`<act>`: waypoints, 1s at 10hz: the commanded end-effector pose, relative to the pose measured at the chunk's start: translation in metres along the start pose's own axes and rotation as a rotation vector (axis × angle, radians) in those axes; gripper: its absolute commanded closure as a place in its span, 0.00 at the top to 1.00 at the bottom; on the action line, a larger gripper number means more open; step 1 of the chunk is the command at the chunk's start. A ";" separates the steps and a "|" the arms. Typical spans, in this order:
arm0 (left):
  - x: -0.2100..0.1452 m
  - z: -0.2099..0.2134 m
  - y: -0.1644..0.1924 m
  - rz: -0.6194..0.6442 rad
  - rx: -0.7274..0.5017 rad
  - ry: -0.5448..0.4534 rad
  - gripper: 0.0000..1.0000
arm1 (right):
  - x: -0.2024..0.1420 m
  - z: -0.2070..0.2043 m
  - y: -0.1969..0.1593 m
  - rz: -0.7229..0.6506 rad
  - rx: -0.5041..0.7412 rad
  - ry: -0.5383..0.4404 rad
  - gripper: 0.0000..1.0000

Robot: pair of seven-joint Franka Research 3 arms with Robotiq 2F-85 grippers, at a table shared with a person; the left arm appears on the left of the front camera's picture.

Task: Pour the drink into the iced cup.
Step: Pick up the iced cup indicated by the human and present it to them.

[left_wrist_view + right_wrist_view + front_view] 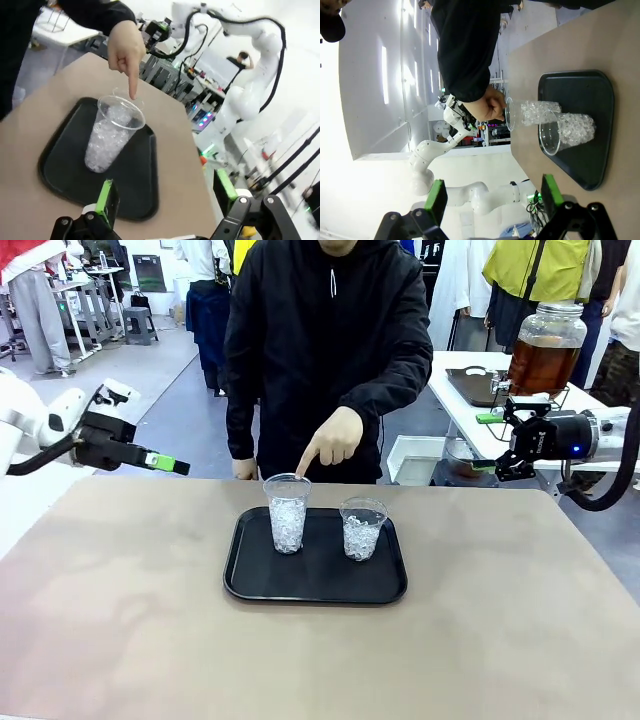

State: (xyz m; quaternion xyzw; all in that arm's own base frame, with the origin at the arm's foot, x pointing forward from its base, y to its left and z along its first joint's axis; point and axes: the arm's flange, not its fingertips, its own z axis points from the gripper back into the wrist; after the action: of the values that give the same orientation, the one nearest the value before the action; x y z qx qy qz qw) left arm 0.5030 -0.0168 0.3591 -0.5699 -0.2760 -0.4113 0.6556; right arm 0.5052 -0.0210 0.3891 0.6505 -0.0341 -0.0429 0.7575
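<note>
Two clear plastic cups of ice stand upright on a black tray (242,585) at the middle of the counter (120,630), close together but not touching. This keeps any spill on the tray and puts both cups between the two arms. Both hold ice, so the task sentence alone does not say which one is meant. The person's hand (335,438) settles it: its forefinger points down at the rim of the taller cup (287,512), the one toward the frame's left, and not at the shorter cup (361,528) to its right.

The left claw (165,462) hangs above the counter's edge at the left of the front view. Its green-padded fingers are spread wide and empty. In its wrist view the pointed-at cup sits ahead and off to the left, above the left finger, so I judge it is not yet lined up on that cup.

The right claw (497,440) is likewise open and holds nothing. It waits off the counter's right edge, just in front of the side table.

The drink (540,365) is amber in its lidded glass dispenser jar (547,325), at the upper right and well apart from the tray. Nothing has been poured yet. Since the jar has a spigot, the cup probably has to travel to it.
</note>
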 end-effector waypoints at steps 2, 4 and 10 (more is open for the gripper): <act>-0.010 -0.021 0.009 -0.296 0.066 0.021 1.00 | 0.000 0.000 0.002 0.000 0.002 -0.002 1.00; -0.015 -0.036 0.008 -0.447 0.144 0.064 1.00 | 0.000 0.000 0.002 0.000 0.002 -0.002 1.00; -0.026 -0.053 0.014 -0.557 0.222 0.036 1.00 | 0.000 0.000 0.002 0.000 0.002 -0.002 1.00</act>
State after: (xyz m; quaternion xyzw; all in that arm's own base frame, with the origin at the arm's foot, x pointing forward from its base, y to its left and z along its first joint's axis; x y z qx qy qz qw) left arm 0.4921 -0.0666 0.3166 -0.3936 -0.4600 -0.5486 0.5766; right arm 0.5052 -0.0210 0.3890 0.6505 -0.0341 -0.0430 0.7575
